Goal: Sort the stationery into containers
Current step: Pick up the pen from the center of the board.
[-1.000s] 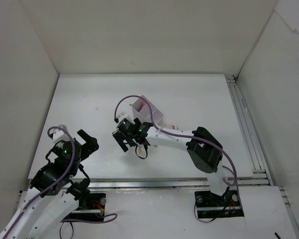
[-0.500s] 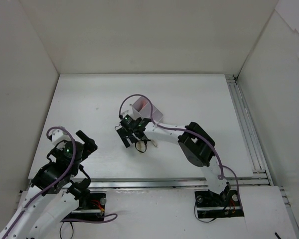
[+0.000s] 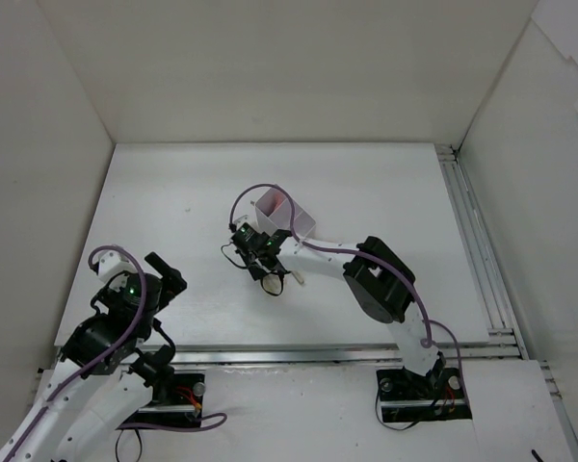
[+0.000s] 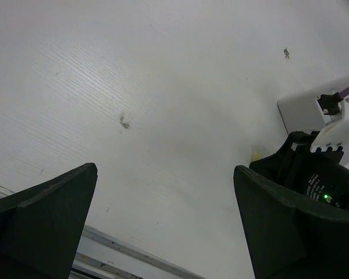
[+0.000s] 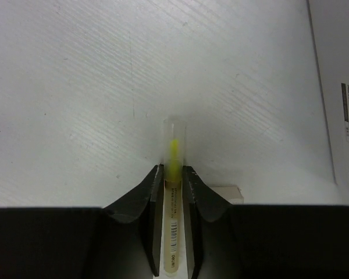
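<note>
My right gripper (image 5: 173, 171) is clamped on the thin yellow plastic pen (image 5: 174, 136), not yet in the translucent lavender plastic box (image 3: 303, 223) nearby; left gripper (image 4: 166, 224) gapes wide.

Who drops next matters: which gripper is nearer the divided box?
Right. The right gripper, holding a yellow pen, sits beside the box; the left gripper hangs well off to its left.

Fixed overhead view facing down, both wrist views near shared table (image 3: 366, 183)
</note>
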`<action>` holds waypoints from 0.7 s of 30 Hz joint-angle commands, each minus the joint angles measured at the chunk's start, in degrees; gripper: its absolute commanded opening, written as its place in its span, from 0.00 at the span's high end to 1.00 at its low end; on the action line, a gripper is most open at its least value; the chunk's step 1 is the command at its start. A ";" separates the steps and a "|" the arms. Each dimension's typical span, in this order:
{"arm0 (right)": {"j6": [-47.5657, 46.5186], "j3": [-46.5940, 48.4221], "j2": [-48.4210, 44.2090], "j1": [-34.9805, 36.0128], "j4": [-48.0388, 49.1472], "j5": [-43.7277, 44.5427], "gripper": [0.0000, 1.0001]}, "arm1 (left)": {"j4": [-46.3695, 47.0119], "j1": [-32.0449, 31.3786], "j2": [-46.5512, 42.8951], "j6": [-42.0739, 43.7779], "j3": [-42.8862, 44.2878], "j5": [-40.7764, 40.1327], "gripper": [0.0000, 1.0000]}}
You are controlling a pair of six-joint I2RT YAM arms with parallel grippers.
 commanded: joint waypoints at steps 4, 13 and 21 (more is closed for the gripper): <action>-0.90 1.26 -1.36 -0.25 -0.41 -0.37 1.00 | -0.05 0.02 0.18 -0.59 2.02 -1.52 0.00; -6.96 -5.38 -12.15 -0.42 14.76 -8.00 1.00 | -0.05 0.02 1.85 -1.55 2.19 -1.96 0.00; -15.21 -19.03 -28.15 -4.02 43.08 -10.31 1.00 | -1.11 -0.50 2.64 -1.73 3.68 -3.45 0.00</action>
